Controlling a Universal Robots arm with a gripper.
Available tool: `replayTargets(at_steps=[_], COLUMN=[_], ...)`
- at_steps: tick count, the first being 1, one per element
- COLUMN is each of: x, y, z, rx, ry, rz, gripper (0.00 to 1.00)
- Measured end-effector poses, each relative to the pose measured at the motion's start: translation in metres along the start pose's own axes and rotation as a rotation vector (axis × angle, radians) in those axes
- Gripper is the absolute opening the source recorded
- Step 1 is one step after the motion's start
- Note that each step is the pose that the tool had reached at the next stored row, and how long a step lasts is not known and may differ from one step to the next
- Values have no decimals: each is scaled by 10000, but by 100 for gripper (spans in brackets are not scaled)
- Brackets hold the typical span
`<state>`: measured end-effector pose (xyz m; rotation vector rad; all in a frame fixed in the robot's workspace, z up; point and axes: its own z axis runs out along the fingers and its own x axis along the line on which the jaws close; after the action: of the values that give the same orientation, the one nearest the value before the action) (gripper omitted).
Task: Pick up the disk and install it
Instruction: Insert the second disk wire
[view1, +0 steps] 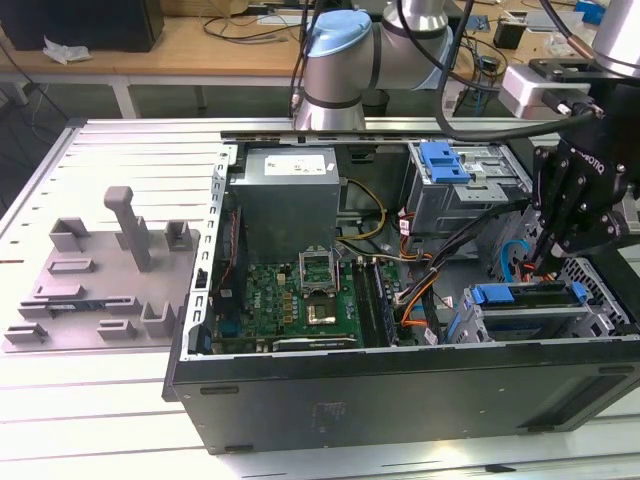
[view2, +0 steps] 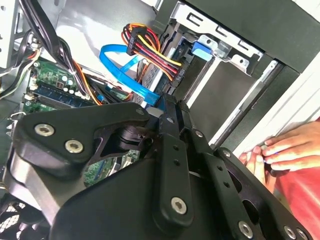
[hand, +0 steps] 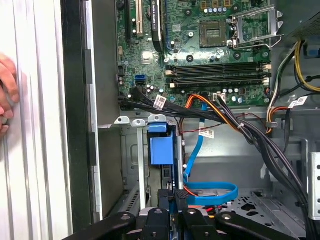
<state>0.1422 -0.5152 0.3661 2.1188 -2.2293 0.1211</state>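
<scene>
The disk (view1: 520, 297), in its bright blue carrier, sits on edge in the drive bay at the near corner of the open computer case (view1: 400, 385), on the exterior view's right. In the first wrist view the carrier's blue tab (hand: 161, 147) stands up out of the bay slot. The second wrist view shows the blue tab (view2: 202, 50) at the bay's metal frame. My gripper (view1: 545, 262) hangs just above the disk's far end. Its black fingers are nearly closed in both wrist views (hand: 173, 196) (view2: 170, 107), most likely holding something thin at the disk's edge.
A second blue carrier (view1: 445, 162) sits in the upper cage. Orange, black and blue cables (hand: 210, 192) run close beside the bay. The motherboard (view1: 300, 300) and power supply (view1: 290, 190) lie further in. A person's hand (view2: 285, 147) rests outside the case wall. A grey fixture (view1: 100, 270) lies on the table.
</scene>
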Motion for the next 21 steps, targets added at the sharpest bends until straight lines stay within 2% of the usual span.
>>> replayTargets(at_steps=[2, 3, 4, 11, 15, 17, 21], x=[27, 38, 62, 82, 108, 130, 132], y=[-1, -2, -3, -5, -6, -7, -7], z=[3, 4, 7, 8, 11, 13, 13], rx=[-8, -10, -16, 6, 23, 35, 36], ry=[-148, -198, -303, -384, -497, -596, -604], rz=[1, 1, 2, -122, -197, -254, -264], gripper=[16, 16, 16, 16, 16, 16, 16])
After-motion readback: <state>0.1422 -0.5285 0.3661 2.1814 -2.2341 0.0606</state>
